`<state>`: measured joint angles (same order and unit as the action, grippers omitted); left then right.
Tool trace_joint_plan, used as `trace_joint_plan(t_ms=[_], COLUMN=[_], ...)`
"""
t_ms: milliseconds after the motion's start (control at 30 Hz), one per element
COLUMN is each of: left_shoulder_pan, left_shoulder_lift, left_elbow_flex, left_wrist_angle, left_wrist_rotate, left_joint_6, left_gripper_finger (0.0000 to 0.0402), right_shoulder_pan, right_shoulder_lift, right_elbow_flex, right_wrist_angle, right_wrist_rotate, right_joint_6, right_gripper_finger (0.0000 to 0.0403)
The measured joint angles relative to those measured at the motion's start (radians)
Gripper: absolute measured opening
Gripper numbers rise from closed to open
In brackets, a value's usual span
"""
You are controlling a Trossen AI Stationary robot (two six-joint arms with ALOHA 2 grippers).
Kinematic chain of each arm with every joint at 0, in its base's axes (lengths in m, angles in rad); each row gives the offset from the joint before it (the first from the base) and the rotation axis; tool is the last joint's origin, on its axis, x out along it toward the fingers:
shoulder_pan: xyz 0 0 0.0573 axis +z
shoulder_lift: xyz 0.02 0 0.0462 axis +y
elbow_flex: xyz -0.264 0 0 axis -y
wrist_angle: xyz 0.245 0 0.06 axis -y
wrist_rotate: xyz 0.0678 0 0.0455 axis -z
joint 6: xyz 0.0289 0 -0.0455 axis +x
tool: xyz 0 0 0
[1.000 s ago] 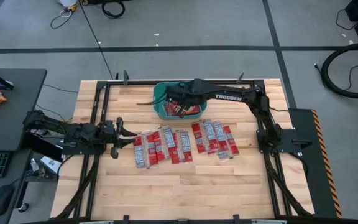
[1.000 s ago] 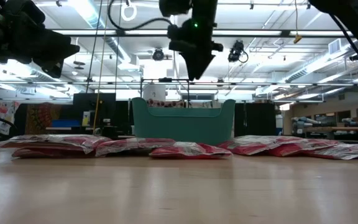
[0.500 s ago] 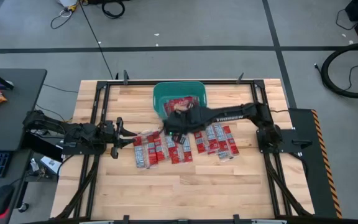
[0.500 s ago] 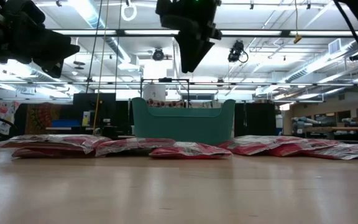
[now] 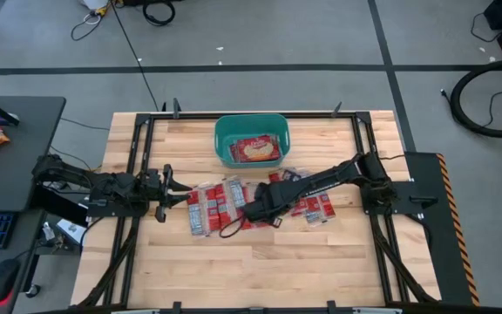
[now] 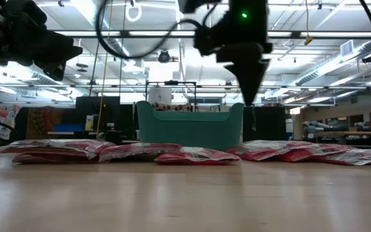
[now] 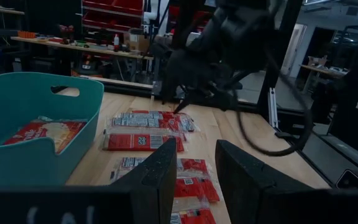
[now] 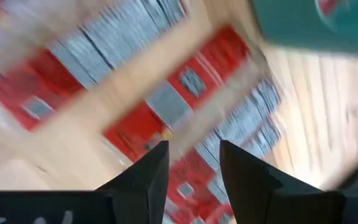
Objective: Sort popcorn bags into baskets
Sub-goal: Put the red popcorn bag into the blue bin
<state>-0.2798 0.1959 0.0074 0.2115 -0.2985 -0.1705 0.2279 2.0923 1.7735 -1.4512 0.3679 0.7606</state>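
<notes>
Popcorn bags (image 5: 212,202) lie in a loose row across the middle of the high view, red packets with grey and white print, flat on the pale wooden table (image 5: 321,262). More packets rest inside the teal tub (image 5: 223,144), which sits at the upper centre of the tabletop, just above the row. A black metal frame (image 5: 138,139) borders the wood, and grey floor with taped lines and loose cables fills the top of the frame.

The right gripper (image 5: 253,209) reaches in from the right edge and hangs over the middle of the row, its fingers (image 8: 148,177) apart with nothing between them. The left gripper (image 5: 174,188) waits at the left end of the row, fingers (image 7: 160,180) spread and empty.

In the low view the tub (image 6: 190,127) stands behind the packets (image 6: 197,155), with ceiling lights and workshop benches in the room beyond. A dark desk (image 5: 16,118) fills the left edge of the high view.
</notes>
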Motion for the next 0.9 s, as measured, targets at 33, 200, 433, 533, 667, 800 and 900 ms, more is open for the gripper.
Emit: trace_joint_plan(t_ms=[33,200,433,533,667,800,900], left_shoulder_pan=[0.000,0.000,0.000,0.000,0.000,0.000,0.000], left_shoulder_lift=[0.000,0.000,0.000,0.000,0.000,0.000,0.000], left_elbow_flex=[0.000,0.000,0.000,0.000,0.000,0.000,0.000], left_wrist_angle=[0.000,0.000,0.000,0.000,0.000,0.000,0.000], left_wrist_rotate=[0.000,0.000,0.000,0.000,0.000,0.000,0.000], left_joint_6=[0.000,0.000,0.000,0.000,0.000,0.000,0.000], left_gripper_finger=[0.0117,0.0117,0.0117,0.0117,0.0117,0.0117,0.0117], right_shoulder_pan=[0.004,0.046,0.125,0.141,0.153,0.160,0.165], right_shoulder_lift=[-0.007,-0.023,-0.023,-0.023,-0.023,-0.023,-0.023], right_elbow_flex=[-0.022,-0.118,-0.257,-0.304,-0.346,-0.384,-0.415], right_wrist_angle=[0.000,0.021,0.228,0.306,0.321,0.335,0.359], right_wrist_rotate=[0.000,0.001,0.027,0.031,0.058,0.086,0.131], right_joint_6=[0.017,-0.014,-0.175,-0.218,-0.244,-0.272,-0.285], right_gripper_finger=[0.0147,0.0147,0.0158,0.0172,0.0195,0.0213,0.0219])
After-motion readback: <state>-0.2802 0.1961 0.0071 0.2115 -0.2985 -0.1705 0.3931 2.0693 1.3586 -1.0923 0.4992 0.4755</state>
